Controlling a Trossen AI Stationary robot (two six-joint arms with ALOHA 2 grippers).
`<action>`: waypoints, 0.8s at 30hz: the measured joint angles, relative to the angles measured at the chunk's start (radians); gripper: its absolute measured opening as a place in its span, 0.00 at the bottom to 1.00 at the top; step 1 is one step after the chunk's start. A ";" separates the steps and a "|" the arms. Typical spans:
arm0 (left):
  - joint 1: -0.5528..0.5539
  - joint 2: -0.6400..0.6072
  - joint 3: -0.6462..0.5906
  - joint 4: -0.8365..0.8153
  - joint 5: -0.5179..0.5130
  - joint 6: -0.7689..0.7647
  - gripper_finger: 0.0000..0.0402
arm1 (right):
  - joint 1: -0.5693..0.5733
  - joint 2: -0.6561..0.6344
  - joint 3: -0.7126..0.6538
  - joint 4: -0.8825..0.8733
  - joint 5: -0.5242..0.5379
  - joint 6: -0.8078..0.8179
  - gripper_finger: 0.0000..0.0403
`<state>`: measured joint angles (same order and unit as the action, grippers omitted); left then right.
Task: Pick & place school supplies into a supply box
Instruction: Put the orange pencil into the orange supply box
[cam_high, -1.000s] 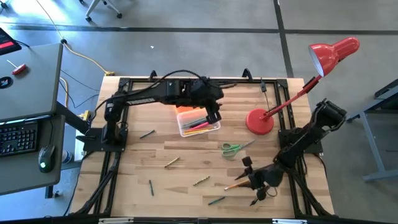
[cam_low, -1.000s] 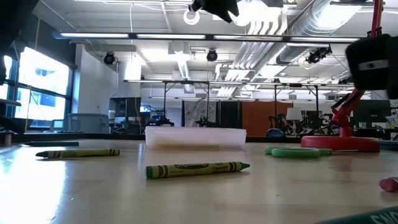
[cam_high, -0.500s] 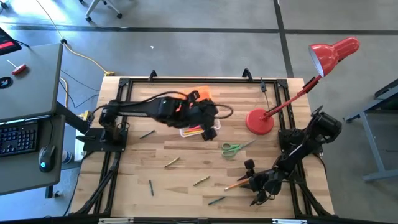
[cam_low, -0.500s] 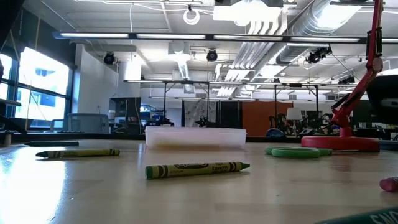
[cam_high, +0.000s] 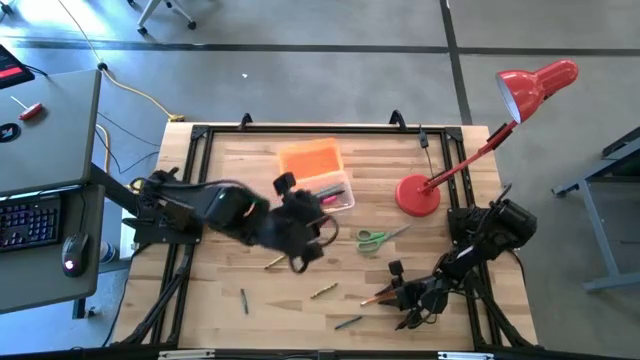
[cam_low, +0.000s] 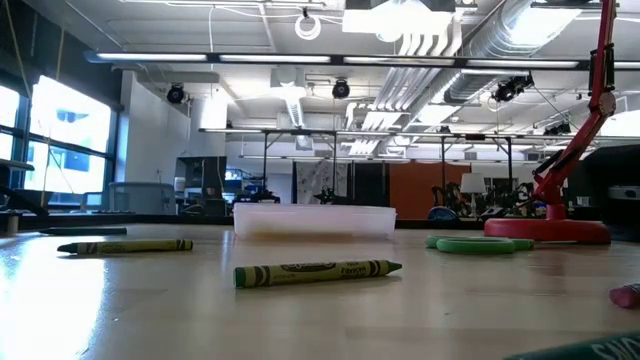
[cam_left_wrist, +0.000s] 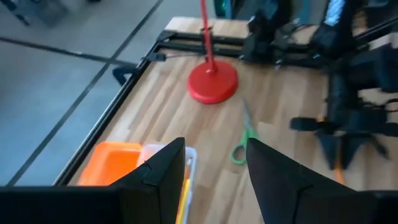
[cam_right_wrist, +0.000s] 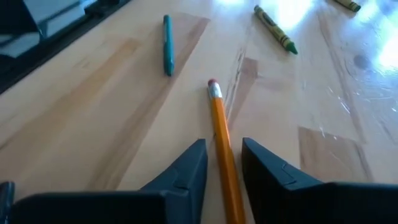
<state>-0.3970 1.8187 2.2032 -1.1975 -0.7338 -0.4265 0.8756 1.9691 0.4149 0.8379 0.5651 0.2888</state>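
The supply box (cam_high: 326, 193) is a clear case resting on its base toward the far middle of the table, with pink and yellow pens inside. Its orange lid (cam_high: 310, 159) lies flat beside it. My left gripper (cam_high: 315, 225) hangs open and empty just near of the box; in its wrist view the open gripper (cam_left_wrist: 214, 168) frames the green-handled scissors (cam_left_wrist: 241, 147). My right gripper (cam_high: 392, 290) is low at the near right, closing, and in its wrist view the fingers of this gripper (cam_right_wrist: 224, 162) stand on either side of an orange pencil (cam_right_wrist: 219, 124) lying flat on the wood.
The red lamp's base (cam_high: 417, 195) stands right of the box, with the scissors (cam_high: 372, 238) just near of it. Loose supplies lie around: a teal pen (cam_right_wrist: 167, 53), a green crayon (cam_right_wrist: 275, 29), a green crayon (cam_low: 318, 271), a yellow-green one (cam_low: 125, 246), and a pencil (cam_high: 276, 261).
My left arm has swung from above the box toward the near edge and the table's left, uncovering the box and orange lid. My right arm has sunk almost straight down over the orange pencil, which has stayed where it was.
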 joint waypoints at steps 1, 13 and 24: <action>-0.019 -0.003 0.000 -0.004 -0.013 -0.011 0.50 | -0.002 0.008 0.000 0.018 -0.007 -0.007 0.17; -0.219 -0.019 0.000 -0.010 -0.191 -0.109 0.50 | -0.035 -0.071 -0.006 0.106 -0.073 -0.200 0.02; -0.301 -0.018 0.000 0.002 -0.235 -0.185 0.50 | -0.318 -0.437 -0.006 0.065 -0.059 -0.645 0.01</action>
<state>-0.6983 1.8008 2.2032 -1.1958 -0.9692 -0.6113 0.5571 1.5317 0.4091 0.9024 0.5059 -0.3559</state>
